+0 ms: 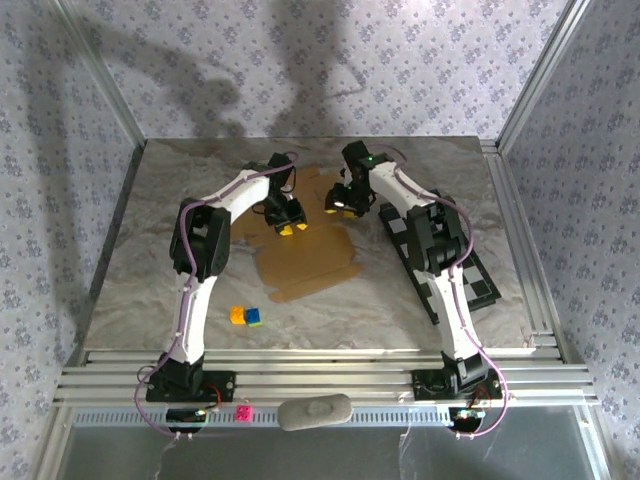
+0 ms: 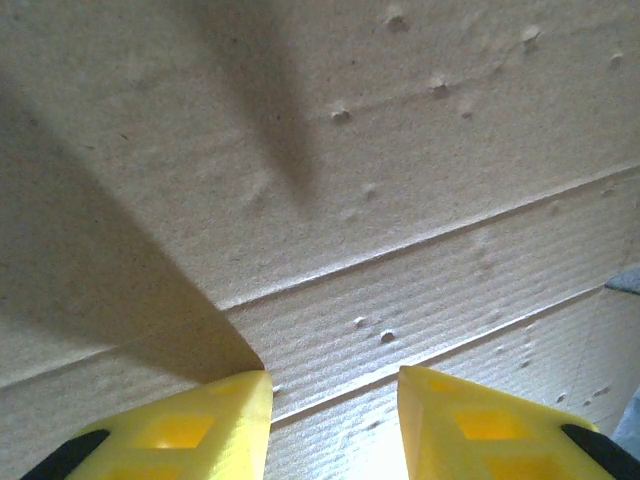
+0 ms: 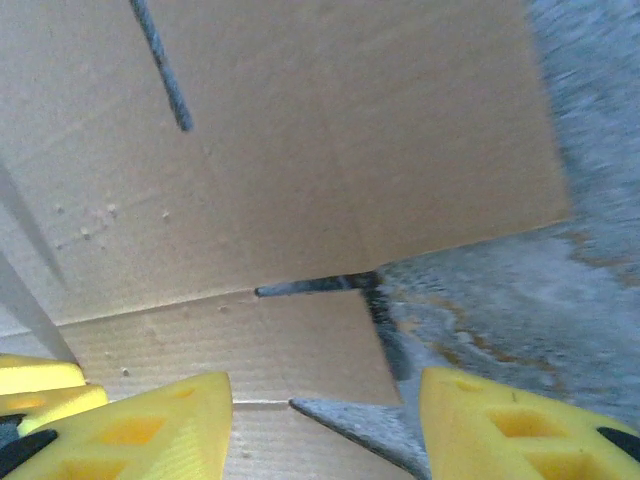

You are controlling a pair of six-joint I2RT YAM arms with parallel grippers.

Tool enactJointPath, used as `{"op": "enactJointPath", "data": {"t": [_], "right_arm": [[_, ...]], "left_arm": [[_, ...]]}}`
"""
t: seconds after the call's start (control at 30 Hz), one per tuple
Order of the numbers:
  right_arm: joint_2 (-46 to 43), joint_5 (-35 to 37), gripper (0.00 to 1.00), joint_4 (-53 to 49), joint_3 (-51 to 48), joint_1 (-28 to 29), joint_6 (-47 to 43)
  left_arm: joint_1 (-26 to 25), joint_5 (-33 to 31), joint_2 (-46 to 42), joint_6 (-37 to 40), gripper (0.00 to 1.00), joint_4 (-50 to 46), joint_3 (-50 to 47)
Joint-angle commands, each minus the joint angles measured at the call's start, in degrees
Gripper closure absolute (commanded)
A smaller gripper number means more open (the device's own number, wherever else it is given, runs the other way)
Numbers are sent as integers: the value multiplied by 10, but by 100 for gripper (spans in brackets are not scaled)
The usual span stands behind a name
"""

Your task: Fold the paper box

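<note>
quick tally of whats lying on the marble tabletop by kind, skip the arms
paper box: 1
checkerboard: 1
small blocks: 2 (orange block, blue and green block)
total: 4

paper box [image 1: 305, 262]: far end hidden by left arm [image 1: 232, 195], right arm [image 1: 400, 190]
checkerboard [image 1: 482, 282]: partly covered
colored blocks [image 1: 245, 316]: too small

The paper box [image 1: 310, 258] is a plain tan-brown die-cut cardboard sheet, unfolded, at the middle of the bench. It stretches from 12 o'clock towards 6 o'clock, its near part lying flat. Its surface is dimpled, with parallel creases and notched edges.
</note>
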Motion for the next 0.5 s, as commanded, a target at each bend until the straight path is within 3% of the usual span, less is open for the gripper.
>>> {"op": "enactJointPath", "data": {"t": [0.0,0.23,0.47], "right_arm": [[-14,15,46,-1,-4,-10,-7],[41,-29,45,-24,49,12,-6],[40,-62,47,-18,47,27,2]], "left_arm": [[3,-2,14,11,61,-15,-1],[5,-1,15,12,61,-15,-1],[5,1,16,9,62,-12,-4]]}}
